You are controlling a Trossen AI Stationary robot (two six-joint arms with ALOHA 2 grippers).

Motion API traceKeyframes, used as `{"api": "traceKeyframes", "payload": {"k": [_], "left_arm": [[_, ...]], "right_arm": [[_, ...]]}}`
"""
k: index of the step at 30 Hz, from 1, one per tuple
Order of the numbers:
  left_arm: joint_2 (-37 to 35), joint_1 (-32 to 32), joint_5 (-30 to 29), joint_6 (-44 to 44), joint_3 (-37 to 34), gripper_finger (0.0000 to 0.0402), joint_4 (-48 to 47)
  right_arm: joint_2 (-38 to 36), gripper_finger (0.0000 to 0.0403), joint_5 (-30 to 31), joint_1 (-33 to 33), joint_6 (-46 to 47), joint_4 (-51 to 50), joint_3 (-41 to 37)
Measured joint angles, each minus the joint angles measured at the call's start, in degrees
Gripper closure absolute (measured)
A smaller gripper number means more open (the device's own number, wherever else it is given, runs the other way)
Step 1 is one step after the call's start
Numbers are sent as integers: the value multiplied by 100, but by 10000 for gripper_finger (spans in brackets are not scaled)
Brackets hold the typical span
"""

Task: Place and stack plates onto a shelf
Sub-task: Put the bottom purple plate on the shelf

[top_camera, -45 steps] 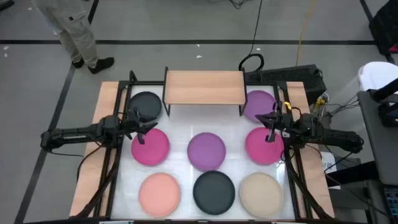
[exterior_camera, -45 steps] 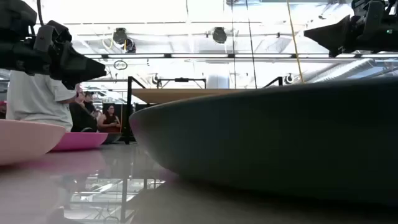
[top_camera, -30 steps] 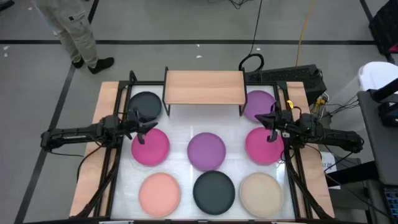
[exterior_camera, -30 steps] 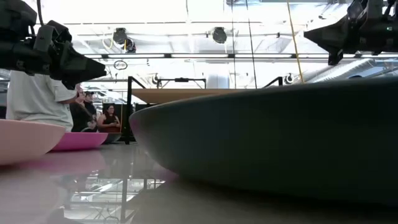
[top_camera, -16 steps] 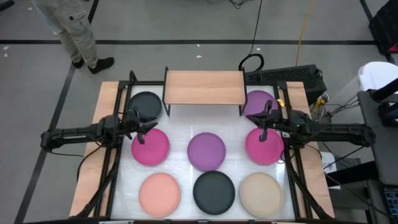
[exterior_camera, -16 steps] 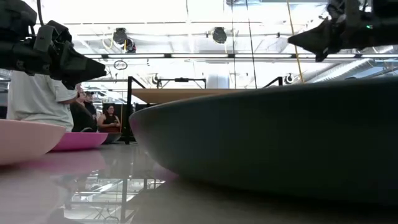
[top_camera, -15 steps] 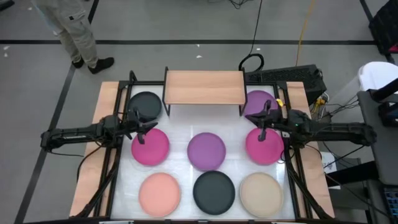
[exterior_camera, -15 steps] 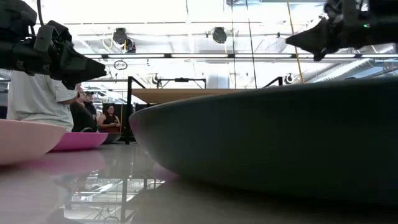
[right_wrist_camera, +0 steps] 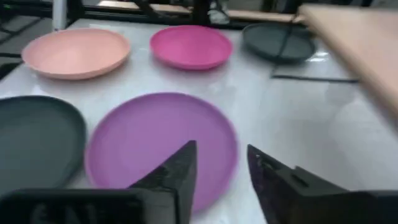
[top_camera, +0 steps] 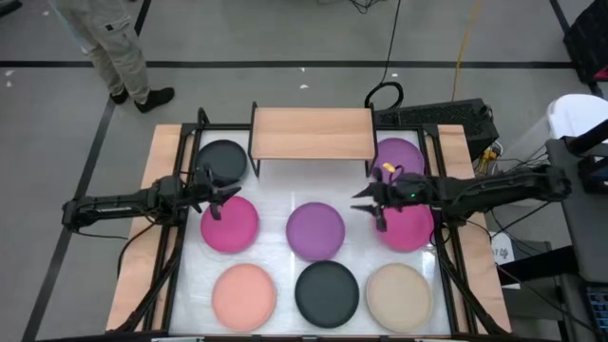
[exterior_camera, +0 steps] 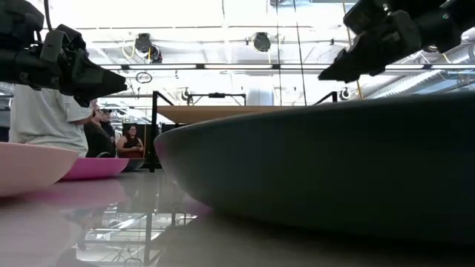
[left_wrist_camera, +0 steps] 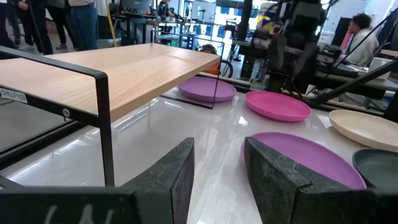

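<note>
The light-wood shelf (top_camera: 312, 133) stands bare at the table's far middle. Flat on the white tabletop lie several plates: dark grey (top_camera: 221, 160), purple (top_camera: 397, 155), magenta (top_camera: 229, 224), purple (top_camera: 315, 230), magenta (top_camera: 410, 228), salmon (top_camera: 243, 294), dark grey (top_camera: 327, 292) and beige (top_camera: 399, 294). My left gripper (top_camera: 220, 191) hovers open over the left magenta plate's far edge. My right gripper (top_camera: 369, 207) hangs open over the right magenta plate's left edge.
Black frame rails (top_camera: 177, 237) run along both table sides. A person (top_camera: 114, 47) stands on the floor beyond the far left corner. A cable loop (top_camera: 384, 95) lies behind the shelf. In the low view the near dark grey plate (exterior_camera: 319, 163) fills the foreground.
My right gripper has travelled from over the right magenta plate toward the table's left, nearing the centre purple plate, and its fingers have opened. The plates and the shelf have stayed where they were.
</note>
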Motion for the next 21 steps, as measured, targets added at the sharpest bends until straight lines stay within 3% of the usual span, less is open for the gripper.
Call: {"api": "traceKeyframes", "payload": {"k": [4,9,16,21], "left_arm": [[0,-1,0,0,0,256,0],[0,-2,0,0,-2,256,1],[0,-2,0,0,-2,256,2],[0,-2,0,1,0,256,0]], "right_arm": [[729,227,-6,114,666,668,9],[1453,195,-6,110,1019,536,275],[2476,186,220,-20,1024,-248,1073],[2943,189,304,-301,1255,-322,1238]]}}
